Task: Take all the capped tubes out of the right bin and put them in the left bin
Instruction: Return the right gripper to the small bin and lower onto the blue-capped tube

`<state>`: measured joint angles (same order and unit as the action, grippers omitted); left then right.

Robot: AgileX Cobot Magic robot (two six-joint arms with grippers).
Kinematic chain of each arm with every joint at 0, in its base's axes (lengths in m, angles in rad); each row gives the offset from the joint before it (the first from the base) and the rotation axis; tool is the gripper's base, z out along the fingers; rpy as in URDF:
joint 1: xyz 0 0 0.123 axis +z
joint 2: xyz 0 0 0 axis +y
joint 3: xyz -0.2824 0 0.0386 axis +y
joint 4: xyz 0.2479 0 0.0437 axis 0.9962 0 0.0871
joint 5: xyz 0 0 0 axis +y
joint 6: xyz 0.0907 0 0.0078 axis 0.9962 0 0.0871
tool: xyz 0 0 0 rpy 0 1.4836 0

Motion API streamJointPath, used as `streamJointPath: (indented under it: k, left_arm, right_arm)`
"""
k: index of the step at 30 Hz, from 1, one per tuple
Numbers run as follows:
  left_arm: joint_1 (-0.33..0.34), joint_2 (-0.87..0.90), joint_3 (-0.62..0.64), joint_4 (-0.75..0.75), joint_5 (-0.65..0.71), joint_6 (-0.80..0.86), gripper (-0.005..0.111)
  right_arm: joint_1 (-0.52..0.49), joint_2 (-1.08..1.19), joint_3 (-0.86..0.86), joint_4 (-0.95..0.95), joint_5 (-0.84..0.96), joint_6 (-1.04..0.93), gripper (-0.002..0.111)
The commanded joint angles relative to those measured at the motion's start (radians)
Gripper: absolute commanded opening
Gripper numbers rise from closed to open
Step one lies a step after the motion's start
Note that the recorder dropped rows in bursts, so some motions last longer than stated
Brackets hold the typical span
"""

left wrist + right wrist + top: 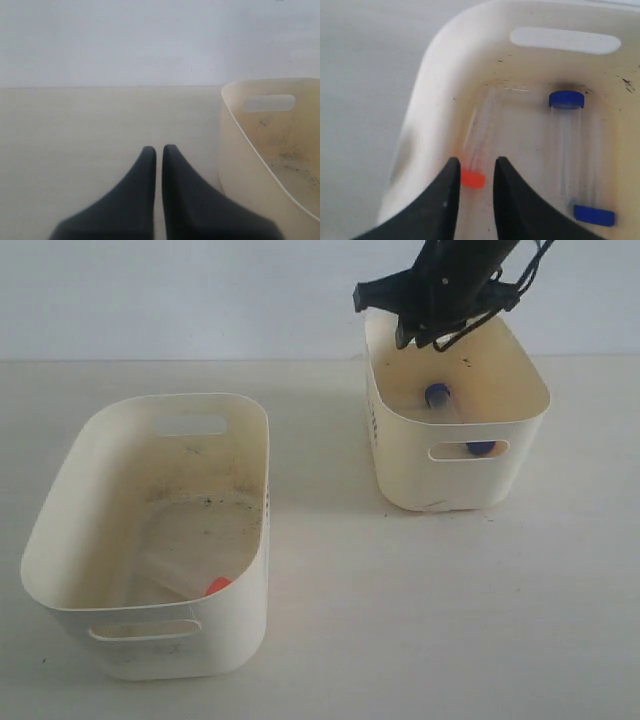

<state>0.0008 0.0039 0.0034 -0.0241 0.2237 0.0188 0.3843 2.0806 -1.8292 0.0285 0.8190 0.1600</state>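
Observation:
The right bin (pixel 520 380) holds clear capped tubes. In the right wrist view I see one with an orange-red cap (pixel 472 178) and two with dark blue caps (pixel 566 99) (pixel 593 215). My right gripper (pixel 477 160) hangs part shut over this bin (pixel 445 80), its fingers either side of the orange-red cap. From outside, the right gripper (pixel 425 340) sits at the bin's far rim, with one blue cap (pixel 437 393) showing inside. The left bin (pixel 60 530), with its speckled floor, holds one orange-capped tube (pixel 218 585). My left gripper (pixel 159 148) is shut and empty over the table, beside the left bin (pixel 235 130).
Both bins stand on a pale tabletop (pixel 340 620) before a plain light wall. A second blue cap (pixel 480 447) shows through the right bin's front slot handle. The left arm is out of the exterior view.

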Motion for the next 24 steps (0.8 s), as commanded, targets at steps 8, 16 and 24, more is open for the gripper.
streamJointPath:
  k: [8, 16, 24]
  left_arm:
    - [0.0, -0.004, -0.003, -0.002, -0.015, -0.002, 0.004]
    - [0.0, -0.004, -0.003, -0.002, -0.015, -0.002, 0.004]
    - [0.0, -0.004, -0.003, -0.002, -0.015, -0.002, 0.004]
  right_arm:
    - [-0.049, 0.225, -0.22, -0.061, 0.102, 0.073, 0.023]
    - [-0.096, 0.259, -0.238, -0.053, 0.113, 0.078, 0.023]
    - [-0.096, 0.284, -0.238, -0.116, 0.106, 0.078, 0.053]
